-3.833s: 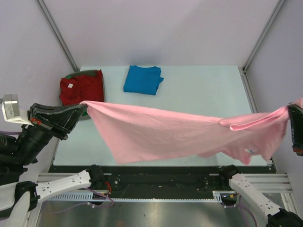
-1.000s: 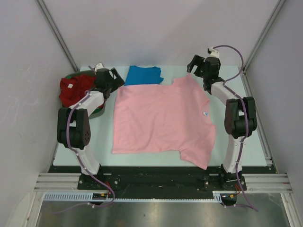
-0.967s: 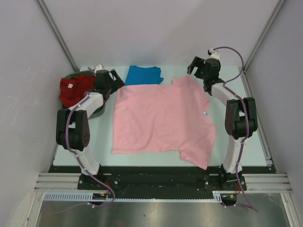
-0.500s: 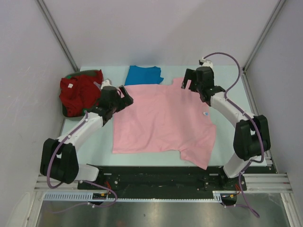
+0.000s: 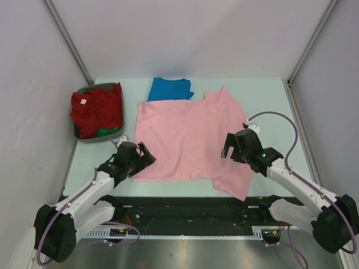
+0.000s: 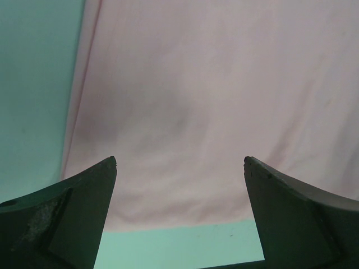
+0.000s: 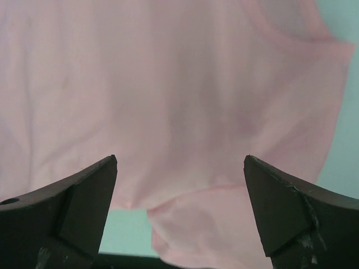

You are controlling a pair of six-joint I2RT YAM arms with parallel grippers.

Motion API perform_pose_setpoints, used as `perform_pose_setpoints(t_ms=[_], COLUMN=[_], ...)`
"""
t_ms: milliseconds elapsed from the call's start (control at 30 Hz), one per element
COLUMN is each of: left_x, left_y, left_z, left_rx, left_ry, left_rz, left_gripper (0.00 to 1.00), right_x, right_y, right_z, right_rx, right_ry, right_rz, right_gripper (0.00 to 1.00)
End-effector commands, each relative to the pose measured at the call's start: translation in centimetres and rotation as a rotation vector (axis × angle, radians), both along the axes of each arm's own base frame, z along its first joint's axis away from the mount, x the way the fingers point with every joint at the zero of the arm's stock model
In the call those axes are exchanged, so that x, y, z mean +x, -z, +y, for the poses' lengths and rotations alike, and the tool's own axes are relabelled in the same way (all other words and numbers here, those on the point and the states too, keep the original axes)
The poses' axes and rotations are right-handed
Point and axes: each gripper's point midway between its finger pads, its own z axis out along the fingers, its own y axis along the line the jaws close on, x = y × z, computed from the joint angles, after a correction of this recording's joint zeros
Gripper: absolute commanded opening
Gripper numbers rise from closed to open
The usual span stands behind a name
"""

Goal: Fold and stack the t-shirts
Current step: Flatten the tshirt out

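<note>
A pink t-shirt [image 5: 188, 137] lies spread flat on the table, its near right sleeve hanging toward the front edge. My left gripper [image 5: 143, 155] hovers open at the shirt's near left corner; the left wrist view shows the pink t-shirt [image 6: 202, 101] hem and table between the fingers. My right gripper [image 5: 229, 147] is open over the shirt's near right part; the right wrist view shows the pink t-shirt [image 7: 185, 95] with a folded sleeve below. A folded blue t-shirt [image 5: 170, 88] lies at the back.
A grey bin [image 5: 96, 138] at the left holds crumpled red garments [image 5: 95, 106] with some green cloth. The table's front edge [image 5: 190, 196] runs just below the pink shirt. Light grey walls enclose the table.
The shirt was held stretched in the air, then laid flat. Both arms have since let go and swung from the shirt's far corners back to its near corners.
</note>
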Motion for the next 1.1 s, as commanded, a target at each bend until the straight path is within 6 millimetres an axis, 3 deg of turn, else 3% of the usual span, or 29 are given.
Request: perform_pose_setpoints(t_ms=[0, 167, 367, 633, 733, 1067], left_x=[-2.3, -4.4, -6.6, -8.3, -8.1, -6.7], left_y=[1.5, 2.0, 1.1, 2.9, 3.0, 4.6], left_z=[0.6, 2.1, 4.4, 4.6, 4.7, 4.2], left_rx=[-0.047, -0.047, -0.006, -0.005, 0.004, 0.029], left_ry=[-0.131, -0.235, -0.315, -0.337, -0.344, -0.347], left_rz=[0.083, 0.132, 0.143, 0.224, 0.223, 0.240], left_gripper=[1.00, 1.00, 1.00, 0.99, 0.97, 0.66], right_x=[-3.2, -4.9, -5.7, -5.9, -6.0, -6.8], right_y=[0.2, -0.3, -0.7, -0.9, -1.2, -2.2], right_z=[0.7, 1.3, 2.3, 2.9, 2.8, 1.9], right_rx=[0.044, 0.053, 0.059, 0.062, 0.062, 0.078], right_ry=[0.053, 0.039, -0.005, -0.033, -0.039, -0.036], right_rz=[-0.002, -0.025, -0.037, -0.053, -0.063, -0.084], right_gripper=[1.00, 1.00, 1.00, 1.00, 1.00, 1.00])
